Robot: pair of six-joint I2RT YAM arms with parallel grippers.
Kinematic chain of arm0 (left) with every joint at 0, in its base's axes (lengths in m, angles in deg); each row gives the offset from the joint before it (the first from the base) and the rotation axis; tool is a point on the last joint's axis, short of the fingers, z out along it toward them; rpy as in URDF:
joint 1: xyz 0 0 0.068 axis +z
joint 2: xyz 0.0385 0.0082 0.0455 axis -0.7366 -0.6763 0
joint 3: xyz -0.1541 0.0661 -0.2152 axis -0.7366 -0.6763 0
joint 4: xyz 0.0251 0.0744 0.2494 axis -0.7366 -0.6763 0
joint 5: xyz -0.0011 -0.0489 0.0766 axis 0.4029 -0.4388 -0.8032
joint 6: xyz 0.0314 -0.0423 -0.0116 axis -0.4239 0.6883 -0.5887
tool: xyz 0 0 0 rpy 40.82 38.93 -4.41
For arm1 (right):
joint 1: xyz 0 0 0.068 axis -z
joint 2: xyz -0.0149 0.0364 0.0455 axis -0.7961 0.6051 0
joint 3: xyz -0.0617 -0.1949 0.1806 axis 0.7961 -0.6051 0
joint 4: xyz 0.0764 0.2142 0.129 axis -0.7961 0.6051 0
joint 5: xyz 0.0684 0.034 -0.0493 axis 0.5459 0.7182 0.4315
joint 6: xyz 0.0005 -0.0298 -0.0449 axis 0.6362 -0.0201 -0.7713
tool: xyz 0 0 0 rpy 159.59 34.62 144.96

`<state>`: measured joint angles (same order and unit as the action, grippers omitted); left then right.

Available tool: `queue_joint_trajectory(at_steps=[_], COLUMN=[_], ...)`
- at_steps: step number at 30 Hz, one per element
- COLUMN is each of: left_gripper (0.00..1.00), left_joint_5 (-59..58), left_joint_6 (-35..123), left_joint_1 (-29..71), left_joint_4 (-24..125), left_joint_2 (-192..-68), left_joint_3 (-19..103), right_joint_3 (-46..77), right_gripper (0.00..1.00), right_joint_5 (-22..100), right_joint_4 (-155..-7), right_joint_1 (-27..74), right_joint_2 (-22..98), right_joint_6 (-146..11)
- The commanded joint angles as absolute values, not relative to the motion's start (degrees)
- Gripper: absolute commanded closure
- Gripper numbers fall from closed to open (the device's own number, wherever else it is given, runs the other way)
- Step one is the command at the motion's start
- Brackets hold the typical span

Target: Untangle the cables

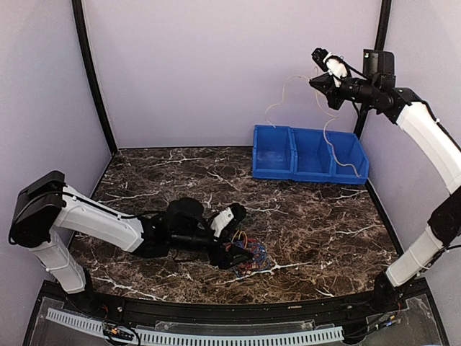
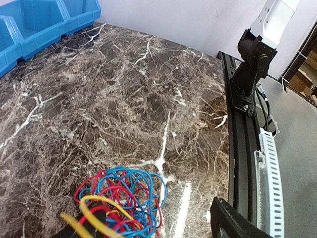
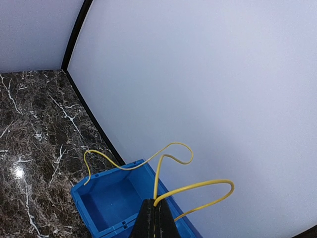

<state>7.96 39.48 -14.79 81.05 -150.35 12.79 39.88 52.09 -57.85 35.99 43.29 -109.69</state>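
Observation:
The cables' tangle (image 1: 250,256) of red, blue and yellow wire loops lies on the marble table near its front edge. It also shows at the bottom of the left wrist view (image 2: 124,193). My left gripper (image 1: 232,252) lies low at the tangle's left side. Its jaws stand wide open (image 2: 143,220), with the tangle against one finger and the other finger (image 2: 230,223) apart. My right gripper (image 1: 322,84) is raised high at the back right. It is shut (image 3: 158,210) on a single yellow cable (image 3: 198,187), which hangs in loops (image 1: 328,133) over the blue bins.
A row of blue bins (image 1: 288,173) stands at the back right of the table; it also shows in the left wrist view (image 2: 29,25) and the right wrist view (image 3: 106,203). The right arm's base (image 2: 250,64) and a black rail (image 2: 242,148) line the front edge.

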Motion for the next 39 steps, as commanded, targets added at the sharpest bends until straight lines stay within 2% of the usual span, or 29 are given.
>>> queue_joint_trajectory(at_steps=[1, 7, 12, 19, 24, 30, 34, 39], left_gripper=[0.23, 0.16, 0.1, 0.06, 0.07, 0.08, 0.09, 0.09], left_joint_5=[7.8, 2.5, -4.5, -10.0, -13.1, -16.2, -17.8, -17.7], left_joint_6=[40.0, 38.2, 32.0, 26.8, 26.5, 25.1, 23.6, 23.0], left_joint_1=[-14.7, -14.7, -14.6, -10.1, -5.6, -3.0, -2.8, -2.7], left_joint_4=[73.3, 66.5, 59.6, 61.0, 65.8, 75.1, 74.1, 73.2], left_joint_2=[-140.9, -130.2, -123.6, -124.2, -124.0, -120.9, -120.3, -118.7], left_joint_3=[14.0, 16.1, 19.4, 19.5, 17.8, 10.8, 10.8, 11.0], right_joint_3=[39.9, 42.4, 49.7, 60.3, 57.3, 50.5, 44.4, 43.7], right_gripper=[1.0, 1.0, 1.0, 1.0, 1.0, 1.0, 1.0, 1.0], right_joint_5=[53.8, 53.8, 55.3, 52.2, 49.9, 48.3, 48.8, 48.4], right_joint_4=[-64.2, -67.0, -66.6, -65.5, -66.9, -69.7, -73.0, -72.3], right_joint_1=[36.3, 36.3, 36.3, 36.3, 36.2, 36.3, 36.2, 36.2], right_joint_2=[44.5, 49.1, 57.4, 70.7, 73.5, 71.0, 66.9, 68.2], right_joint_6=[-106.8, -105.9, -104.1, -101.6, -101.8, -100.8, -101.0, -99.8])
